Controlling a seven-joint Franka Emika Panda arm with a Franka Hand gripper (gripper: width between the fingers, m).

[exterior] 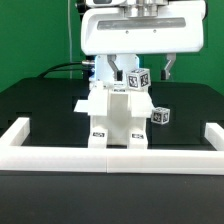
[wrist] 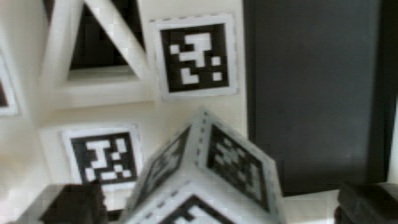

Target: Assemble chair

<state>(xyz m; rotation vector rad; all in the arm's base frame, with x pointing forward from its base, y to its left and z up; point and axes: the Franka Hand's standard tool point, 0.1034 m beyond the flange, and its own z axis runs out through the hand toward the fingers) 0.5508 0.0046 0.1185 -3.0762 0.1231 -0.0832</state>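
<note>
Because the chair [exterior: 113,118] is built of chunky matte white plastic slabs and blocks, I judge it stiff, fairly light and not fragile, though its smooth faces may slide under a pinch. It stands part-built in the middle of the black worktop [exterior: 40,100], behind the long barrier wall [exterior: 110,153] that runs along the front and turns back at both ends. Its broad lower body looks steady, but a sideways push high up could shift or tip it, so I would press on it only from straight above.

Over it hangs the glossy white arm [exterior: 135,30], with the hand [exterior: 134,72] at the chair's upper end. The hand is released: in the wrist view its dark fingertips [wrist: 71,203] stand wide apart, clear of a tagged piece [wrist: 210,175] that sits tilted, one corner toward the camera, in front of the chair's tagged wall. Whether that piece is fully seated I cannot tell. A hold on it should go across two flat parallel faces, not over the corner, where the pads would slip off.

A loose block [exterior: 160,116] lies on the worktop near the chair, on the exterior view's right, apart from it. It looks light and easy to knock, so it is best pinched on its flat sides, low and centred.
</note>
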